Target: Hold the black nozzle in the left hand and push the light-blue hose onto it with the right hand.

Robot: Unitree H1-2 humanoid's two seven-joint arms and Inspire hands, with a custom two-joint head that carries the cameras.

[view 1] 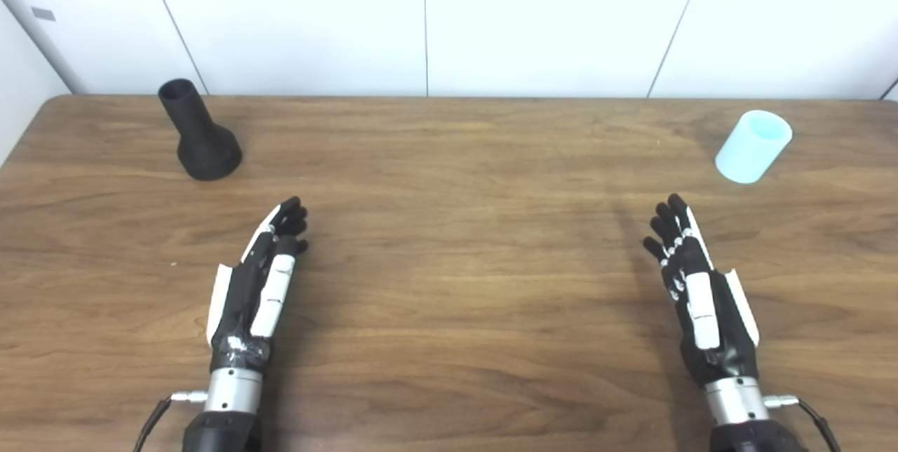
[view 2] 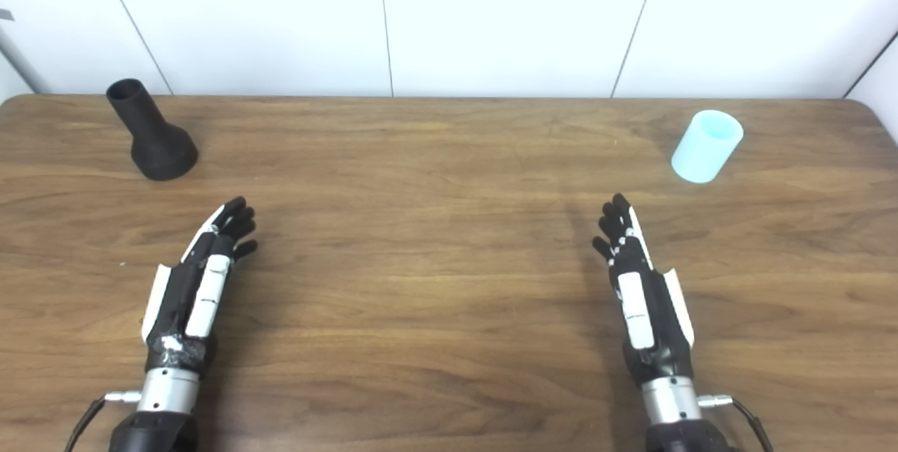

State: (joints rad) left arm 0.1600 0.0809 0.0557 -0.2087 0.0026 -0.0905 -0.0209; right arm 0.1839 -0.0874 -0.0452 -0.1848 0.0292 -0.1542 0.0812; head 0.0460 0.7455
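Both hands hover edge-on above the table (view 1: 449, 340), fingers extended and loosely apart, each holding nothing. The nozzle (view 1: 198, 131) stands on its wide base ahead of the left hand (view 1: 256, 283) and a little to its outer side — neck upright, leaning slightly away — while the hose (view 1: 753, 146), a short tube upright with its open end up, stands ahead of the right hand (view 1: 698, 290) and to its outer side. Each piece is well apart from its own hand and far from the other, so a forward, slightly outward reach seems called for first.
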